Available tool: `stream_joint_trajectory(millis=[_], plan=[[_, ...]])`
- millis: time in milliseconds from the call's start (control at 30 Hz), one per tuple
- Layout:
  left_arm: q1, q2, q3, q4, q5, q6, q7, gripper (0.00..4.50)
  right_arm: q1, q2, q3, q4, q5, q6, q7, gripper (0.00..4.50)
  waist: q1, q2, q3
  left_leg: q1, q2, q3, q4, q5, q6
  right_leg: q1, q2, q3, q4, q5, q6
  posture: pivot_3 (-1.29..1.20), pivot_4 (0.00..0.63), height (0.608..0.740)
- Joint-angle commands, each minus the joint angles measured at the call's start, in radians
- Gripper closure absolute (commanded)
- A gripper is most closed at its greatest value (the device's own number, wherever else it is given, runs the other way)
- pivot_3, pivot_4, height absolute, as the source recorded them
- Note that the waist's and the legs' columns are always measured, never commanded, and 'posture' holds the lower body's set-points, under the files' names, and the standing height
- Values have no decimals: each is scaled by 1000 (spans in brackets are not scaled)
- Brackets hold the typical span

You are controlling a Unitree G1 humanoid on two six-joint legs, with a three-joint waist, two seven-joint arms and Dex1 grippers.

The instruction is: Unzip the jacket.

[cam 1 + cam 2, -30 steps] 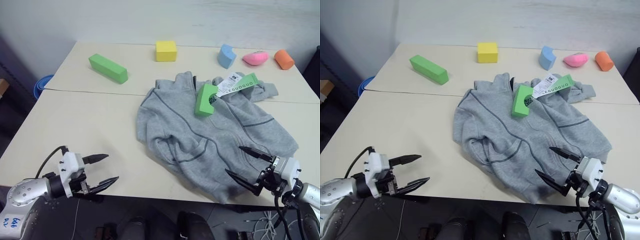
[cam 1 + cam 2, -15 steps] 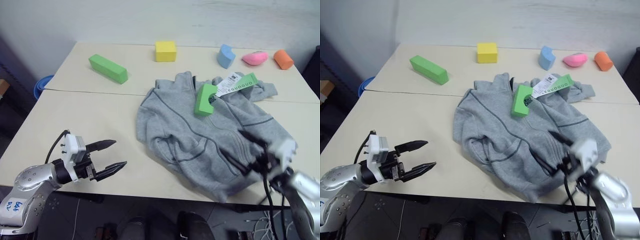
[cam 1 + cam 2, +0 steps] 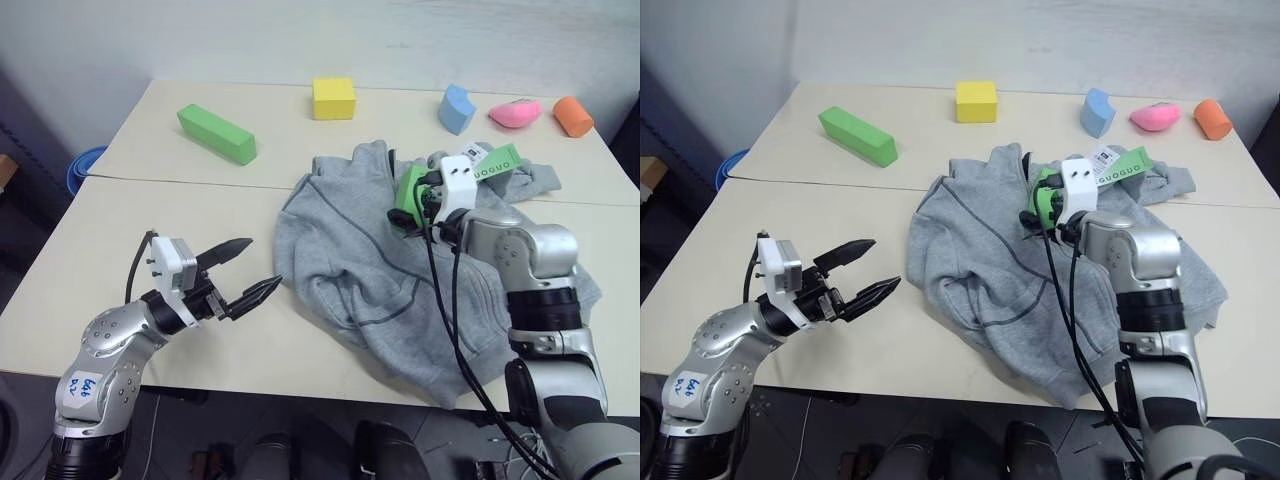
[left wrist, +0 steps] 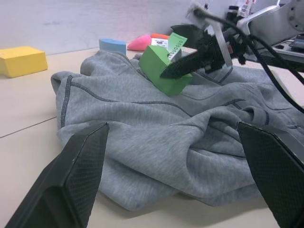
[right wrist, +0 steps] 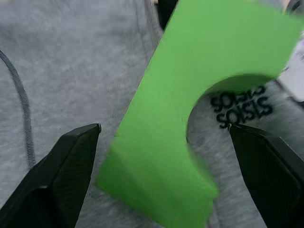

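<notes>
The jacket (image 3: 400,270) lay crumpled right of centre on the table (image 3: 150,230), zip closed. The right gripper (image 4: 190,54) hovered at the collar, fingers spread either side of a green arch block (image 5: 190,118). Lower left, the left gripper (image 3: 245,275) stood open over bare tabletop, holding nothing.

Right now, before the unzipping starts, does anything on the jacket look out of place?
Yes. A green arch-shaped foam block lies on the jacket, up near the collar beside the hang tags, while the other foam blocks sit on the bare table. The open right claw is at that block; the jacket is also rumpled, not flat.
</notes>
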Motion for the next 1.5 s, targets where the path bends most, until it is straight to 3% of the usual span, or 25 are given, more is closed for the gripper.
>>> stream_joint_trajectory(millis=[33, 100, 200, 333, 400, 500, 600, 667, 833, 933, 1167, 1267, 1400, 1500], plan=[[20, -8, -3, -34, 22, -39, 6, 0, -52, 14, -36, 69, -14, -5, 8, 643, 0, 0, 0, 0, 0, 0, 0, 0, 0, 0, 0, 0, 0, 0, 0, 0, 150, 740], [27, -8, -8, -38, 35, -50, 5, 0, -57, 13, -31, 63, -15, -2, 31, 1323, 0, 0, 0, 0, 1, 0, 0, 1, 0, 0, 0, 0, 0, 0, 0, 0, 150, 740], [26, -13, -15, -33, 48, -72, 1, 0, -27, -9, -81, -30, 32, -61, 112, 2002, -1, 0, 0, 0, 1, 0, 0, 1, 0, 0, 1, 1, 0, 0, 0, 0, 150, 740], [20, -24, -43, -30, 51, -89, -17, 0, 77, -104, -206, -200, 124, -153, 286, 2290, 11, 0, 0, 0, 1, -1, 0, 1, 0, 0, 0, 0, 0, 0, 0, 0, 150, 740], [14, -31, -60, -28, 56, -91, -18, 0, 155, -219, -317, -275, 168, -134, 347, 2313, 27, 0, 0, -1, 0, -2, 0, 0, 0, 0, 0, 0, -2, 0, 1, 0, 150, 740], [9, -36, -77, -23, 65, -94, -19, 0, 288, -432, -411, -229, 82, -211, 391, 2313, 39, 0, 0, -2, -1, -2, 0, -1, 2, 0, -1, -1, -4, 1, 2, 0, 150, 740], [-2, -39, -104, -9, 79, -100, -29, 0, 372, -581, -446, -7, -34, -341, 374, 2313, 36, -1, 1, -1, -3, 2, 0, -1, 4, 1, -1, -1, -6, 3, 5, 0, 150, 740], [-20, -35, -128, 4, 91, -103, -46, 0, 356, -643, -439, 247, -103, -471, 345, 2313, 27, -1, 1, 2, -2, 7, 0, 0, 5, 3, -1, -1, -6, 3, 6, 0, 150, 740], [-86, -20, -154, 52, 109, -104, -86, 0, 197, -676, -378, 734, -215, -747, 311, 2313, -12, 0, 1, 7, 1, 17, -2, 0, 5, 5, 0, 4, -3, 4, 5, 0, 150, 740], [-108, -11, -162, 66, 114, -99, -105, 0, 150, -668, -330, 871, -256, -811, 376, 2313, -27, 3, 2, 7, 2, 18, -3, 1, 4, 4, 1, 4, -3, 4, 5, 0, 150, 740], [-87, 20, -143, 73, 145, -112, -110, 0, 170, -730, -302, 923, -304, -1013, 385, 34, -18, 5, 3, 7, 2, 18, -2, 1, 4, 1, 0, 4, -4, 4, 5, 0, 150, 740], [-61, 52, -123, 74, 149, -115, -128, 0, 214, -759, -334, 855, -255, -1060, 536, 34, -2, 6, 4, 6, 2, 17, -2, 1, 4, 1, -1, 5, -5, 4, 5, 0, 150, 740], [-41, 110, -121, 93, 165, -143, -185, 0, 368, -797, -350, 699, -249, -1138, 619, 34, 5, 5, 4, 6, 3, 16, -2, 1, 4, 1, 0, 9, -6, 4, 5, 0, 150, 740], [-51, 146, -152, 109, 180, -175, -250, 0, 602, -781, -381, 422, -192, -1235, 807, 34, 7, 5, 4, 6, 2, 16, -2, 1, 4, 2, 0, 10, -6, 4, 5, 0, 150, 740]])
